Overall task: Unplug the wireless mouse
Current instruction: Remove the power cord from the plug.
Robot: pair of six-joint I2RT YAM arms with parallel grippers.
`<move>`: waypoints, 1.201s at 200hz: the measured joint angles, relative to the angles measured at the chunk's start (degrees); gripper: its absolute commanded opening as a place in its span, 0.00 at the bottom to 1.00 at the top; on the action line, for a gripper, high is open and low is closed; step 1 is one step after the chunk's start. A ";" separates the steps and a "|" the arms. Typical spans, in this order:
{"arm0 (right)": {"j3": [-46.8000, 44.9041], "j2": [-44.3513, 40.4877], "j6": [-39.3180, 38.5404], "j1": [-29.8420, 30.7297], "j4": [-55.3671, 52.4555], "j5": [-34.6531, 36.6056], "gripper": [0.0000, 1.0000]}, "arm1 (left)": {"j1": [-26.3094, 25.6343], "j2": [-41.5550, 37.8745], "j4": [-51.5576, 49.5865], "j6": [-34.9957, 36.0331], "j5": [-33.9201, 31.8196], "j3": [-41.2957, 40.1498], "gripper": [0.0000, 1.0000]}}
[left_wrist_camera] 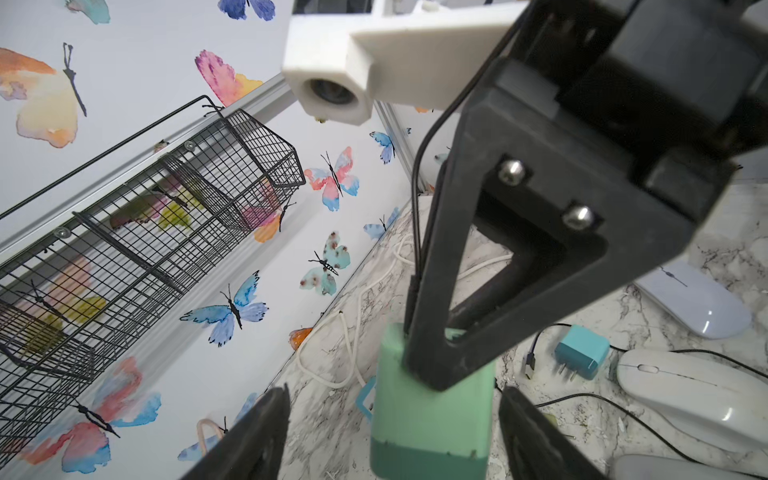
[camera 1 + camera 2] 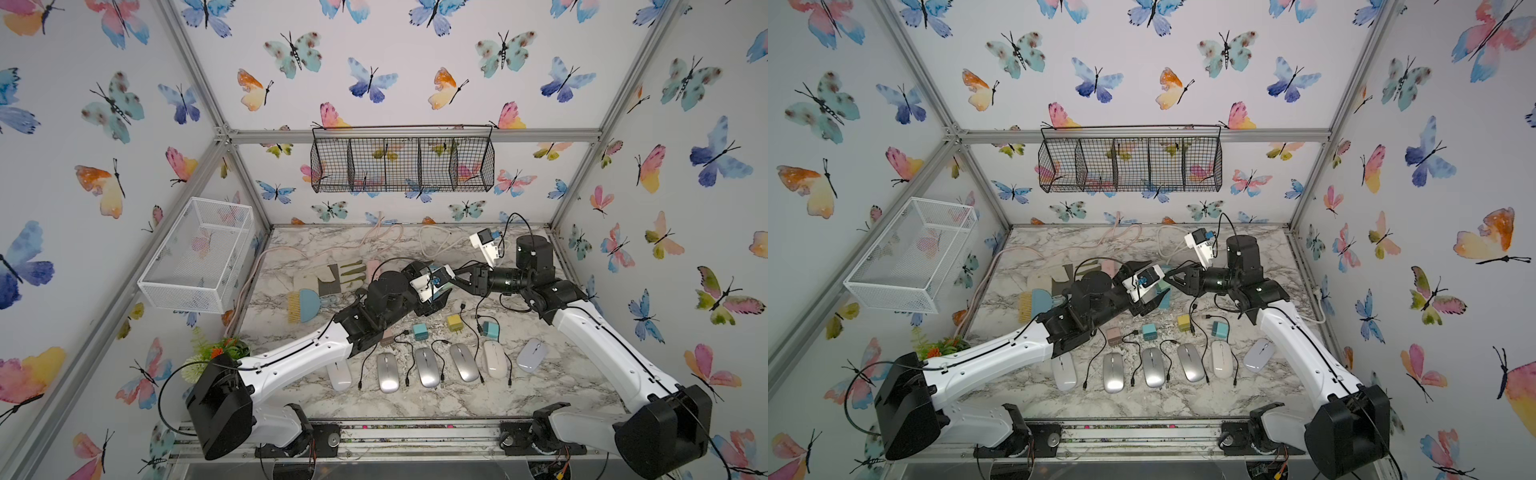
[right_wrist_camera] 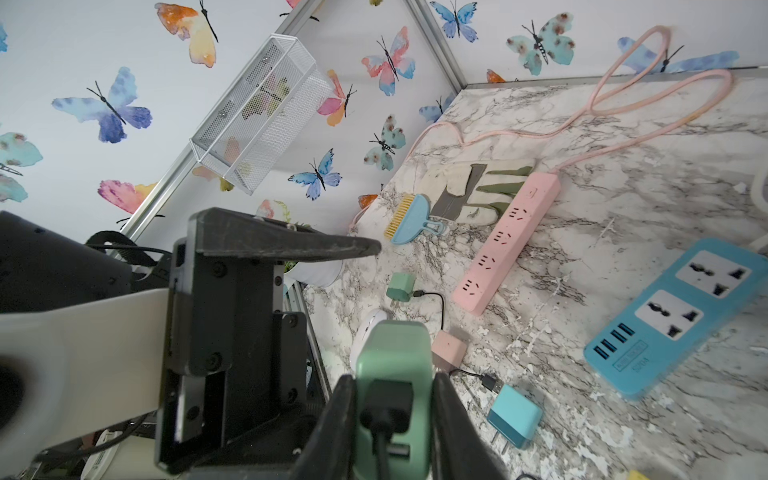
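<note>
Both top views look down from high at the front onto the whole table (image 2: 457,409), nearly alike. The wrist views sit close, both facing the green charger (image 1: 428,415).

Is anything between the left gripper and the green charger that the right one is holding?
Nothing visible does. The green charger sits inside the open left gripper, with gaps on both sides. The right gripper clamps its body.

— Where's the green charger (image 3: 392,349)?
— Held aloft, pinched in the right gripper (image 3: 395,380).
— And the black plug (image 3: 386,405)?
— Seated in its end. Its cable (image 1: 417,216) trails away. I can't tell where it ends.
</note>
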 measured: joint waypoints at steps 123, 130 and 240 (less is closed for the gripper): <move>0.22 0.28 0.28 0.26 0.09 -2.73 0.01 | 0.00 2.71 -3.78 0.96 3.13 3.43 0.28; 0.22 0.28 0.37 0.26 0.20 -2.75 0.01 | 0.00 2.71 -4.26 1.05 3.13 3.72 0.23; 0.83 -1.11 -6.23 0.94 -10.84 26.56 0.51 | 4.44 0.68 -7.10 -2.69 0.68 1.57 0.00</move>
